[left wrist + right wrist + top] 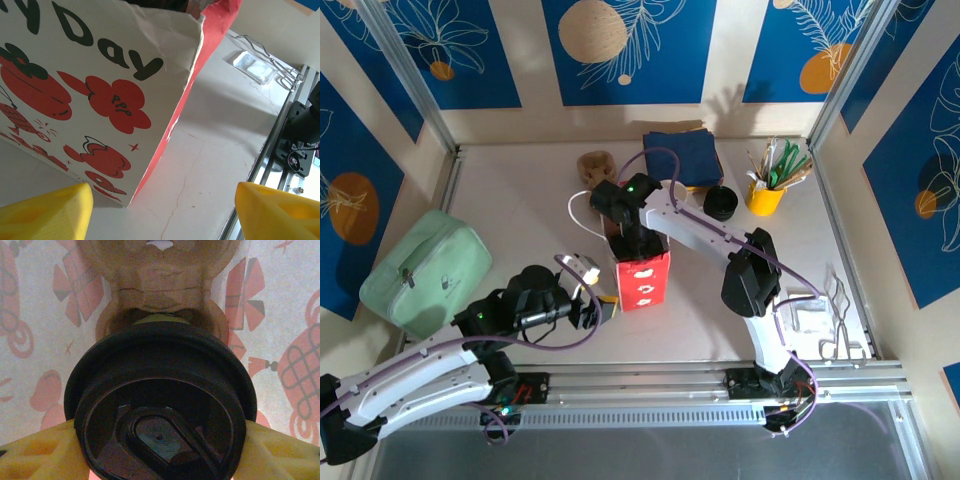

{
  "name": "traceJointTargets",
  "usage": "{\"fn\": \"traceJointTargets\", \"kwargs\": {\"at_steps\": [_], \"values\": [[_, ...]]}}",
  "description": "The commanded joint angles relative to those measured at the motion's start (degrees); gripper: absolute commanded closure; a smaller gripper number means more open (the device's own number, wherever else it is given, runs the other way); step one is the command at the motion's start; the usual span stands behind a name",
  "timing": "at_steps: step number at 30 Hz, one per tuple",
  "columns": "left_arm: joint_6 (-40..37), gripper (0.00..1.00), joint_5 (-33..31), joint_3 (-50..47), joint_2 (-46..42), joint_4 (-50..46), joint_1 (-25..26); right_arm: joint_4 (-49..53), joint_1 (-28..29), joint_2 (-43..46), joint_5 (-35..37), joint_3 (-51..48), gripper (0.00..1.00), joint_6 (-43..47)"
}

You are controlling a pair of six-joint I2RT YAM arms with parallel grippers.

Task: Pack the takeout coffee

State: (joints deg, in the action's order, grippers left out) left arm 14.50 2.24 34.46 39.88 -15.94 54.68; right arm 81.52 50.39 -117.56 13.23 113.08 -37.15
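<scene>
The takeout coffee (pixel 160 355) shows from above as a cup capped by a black lid with a sip hole; its paper body is almost hidden under the lid. My right gripper (pixel 160 440) is shut on it, one yellow finger against each side of the lid. It hangs inside the red-and-white printed paper bag (pixel 645 285), above a brown cardboard cup carrier (pixel 162 285) on the bag's floor. From above, the right gripper (pixel 625 240) reaches down into the bag's open top. My left gripper (pixel 165 215) is open beside the bag's (pixel 100 100) front left corner, holding nothing.
A green pouch (pixel 425 270) lies at the left. At the back are a navy cloth (pixel 685 155), a brown carrier piece (pixel 595 163), stacked black lids (pixel 720 203) and a yellow cup of stirrers (pixel 767 195). A wire holder and clear packet (pixel 820 310) sit at the right front.
</scene>
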Motion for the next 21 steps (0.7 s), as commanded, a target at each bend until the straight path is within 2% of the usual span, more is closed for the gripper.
{"fn": "traceJointTargets", "kwargs": {"at_steps": [1,21], "values": [[-0.7,0.25,-0.7,1.7,-0.5,-0.3,0.5,0.0,0.1,-0.6,-1.5,-1.2,0.37,-0.9],[-0.4,0.25,-1.6,1.5,-2.7,-1.8,0.5,-2.3,0.1,-1.1,-1.8,-3.7,0.38,-1.3]]}}
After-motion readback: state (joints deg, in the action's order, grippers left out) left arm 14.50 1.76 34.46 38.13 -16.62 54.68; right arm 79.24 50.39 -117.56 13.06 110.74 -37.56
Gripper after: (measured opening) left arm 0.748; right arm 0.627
